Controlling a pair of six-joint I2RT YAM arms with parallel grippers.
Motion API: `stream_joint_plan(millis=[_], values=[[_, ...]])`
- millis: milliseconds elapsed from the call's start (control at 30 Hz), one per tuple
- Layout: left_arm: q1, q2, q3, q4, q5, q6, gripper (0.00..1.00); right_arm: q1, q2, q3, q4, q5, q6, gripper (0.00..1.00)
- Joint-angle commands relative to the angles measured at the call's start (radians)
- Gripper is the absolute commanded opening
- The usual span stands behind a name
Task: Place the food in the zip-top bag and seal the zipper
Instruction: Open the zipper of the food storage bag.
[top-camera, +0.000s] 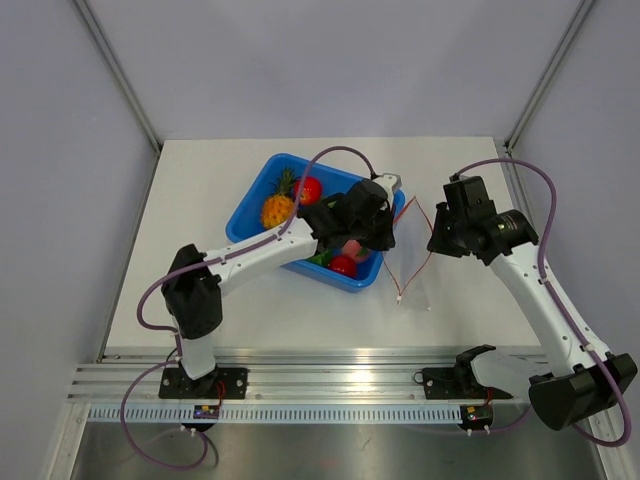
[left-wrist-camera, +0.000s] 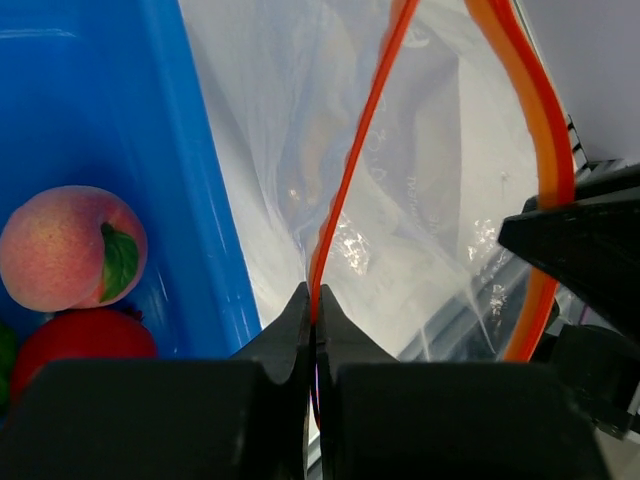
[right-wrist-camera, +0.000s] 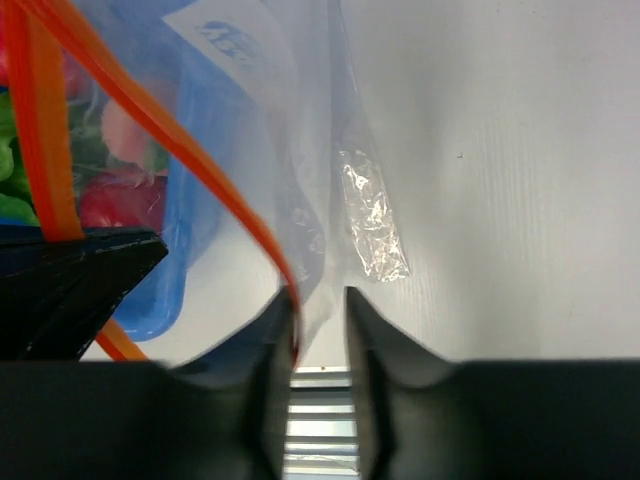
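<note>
The clear zip-top bag (top-camera: 415, 268) hangs between my two grippers, just right of the blue tub (top-camera: 250, 215), with its mouth spread. My left gripper (top-camera: 397, 203) is shut on one side of the orange-red zipper (left-wrist-camera: 355, 170), right at the fingertips (left-wrist-camera: 315, 292). My right gripper (right-wrist-camera: 318, 295) is slightly open; the other zipper strip (right-wrist-camera: 200, 170) lies against its left finger with bag film in the gap. In the tub lie the pineapple (top-camera: 277, 208), a red fruit (top-camera: 308, 189), another red fruit (top-camera: 343, 265), the peach (left-wrist-camera: 70, 250) and the green cabbage (top-camera: 320, 258).
The tub's blue wall (left-wrist-camera: 200, 200) stands close to the left of the bag. White table (right-wrist-camera: 520, 150) lies under and to the right of the bag. The metal rail (top-camera: 330, 380) runs along the near table edge.
</note>
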Motion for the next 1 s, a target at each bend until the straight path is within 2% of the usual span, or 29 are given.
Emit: stream_joint_plan(millis=[0,100,267,500,600,633,700,733,767,900,967], values=[[0.023,-0.014,0.046,0.014,0.095,-0.039,0.00,0.007,0.006,0.027,-0.003,0.030,-0.012,0.40],[0.037,-0.013,0.048,0.025,0.130,-0.069,0.00,0.007,0.015,0.023,0.003,0.000,-0.007,0.55],[0.038,-0.004,0.057,0.028,0.135,-0.092,0.00,0.007,-0.024,-0.022,0.048,-0.085,0.023,0.59],[0.038,0.001,0.043,0.045,0.136,-0.119,0.00,0.014,-0.011,-0.046,0.082,-0.163,0.046,0.57],[0.038,-0.004,0.041,0.045,0.116,-0.124,0.00,0.020,-0.008,-0.074,0.096,-0.167,0.052,0.46],[0.037,-0.004,0.041,0.043,0.106,-0.124,0.00,0.025,-0.015,-0.083,0.100,-0.171,0.055,0.32],[0.038,-0.007,0.049,0.037,0.101,-0.119,0.00,0.025,-0.026,-0.106,0.106,-0.163,0.051,0.10],[0.038,-0.005,0.054,0.034,0.101,-0.116,0.00,0.027,-0.032,-0.109,0.105,-0.133,0.040,0.04],[0.041,-0.004,0.058,0.016,0.101,-0.106,0.00,0.025,-0.034,-0.112,0.091,-0.093,0.008,0.00],[0.055,-0.002,0.086,-0.033,0.130,-0.053,0.00,0.019,-0.015,-0.083,0.007,0.259,-0.052,0.00],[0.060,-0.003,0.089,-0.065,0.133,-0.008,0.00,0.002,-0.005,-0.041,-0.041,0.337,-0.079,0.00]])
